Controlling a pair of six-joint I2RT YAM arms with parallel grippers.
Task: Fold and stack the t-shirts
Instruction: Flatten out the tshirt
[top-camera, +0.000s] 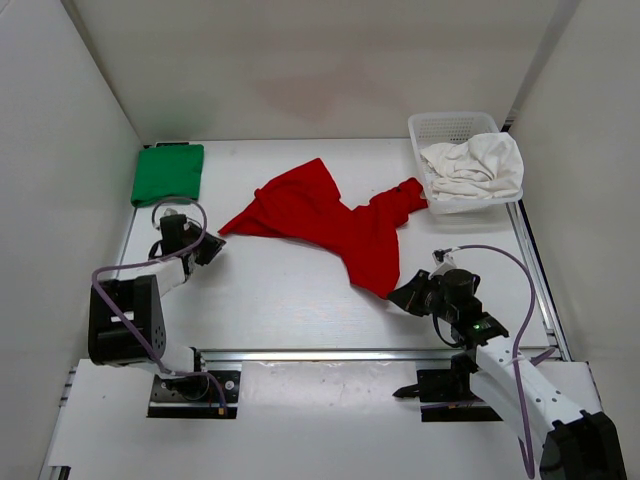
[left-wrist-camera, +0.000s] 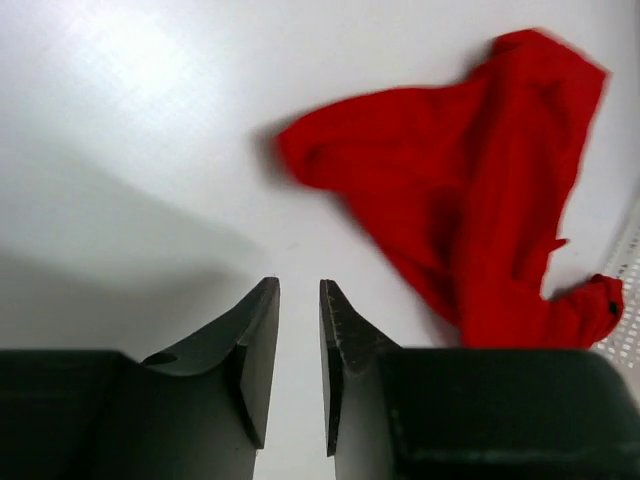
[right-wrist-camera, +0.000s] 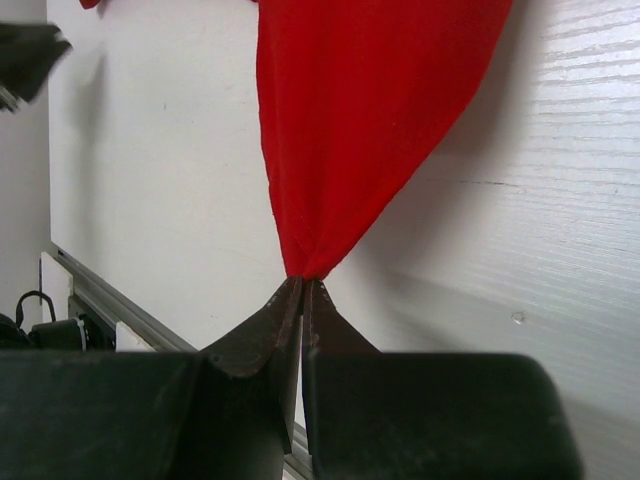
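At the back left corner of the table (top-camera: 290, 300), the green t-shirt (top-camera: 167, 172) lies folded flat, well apart from the rest. Back right is the white mesh basket (top-camera: 440, 125), with the white t-shirt (top-camera: 475, 165) bunched inside and spilling over its right rim. The red t-shirt (top-camera: 330, 220) lies mid-table, spread out and crumpled, not folded. One sleeve end runs up to the basket's left wall; touching or just short, cannot tell. A metal rail (top-camera: 330, 353) runs across the near edge, between the arm bases and the cloth.

The right gripper (top-camera: 400, 297) sits at the red shirt's near tip. In the right wrist view, its jaws are pinched together on that pointed corner of fabric (right-wrist-camera: 303, 283), and the cloth fans out from the tips across the table.

The left gripper (top-camera: 207, 248) is near the red shirt's left corner, not touching it. In the left wrist view, the jaws (left-wrist-camera: 299, 290) stand slightly apart with a narrow gap, only bare table between them, and the red shirt (left-wrist-camera: 470, 200) lies ahead to the right.
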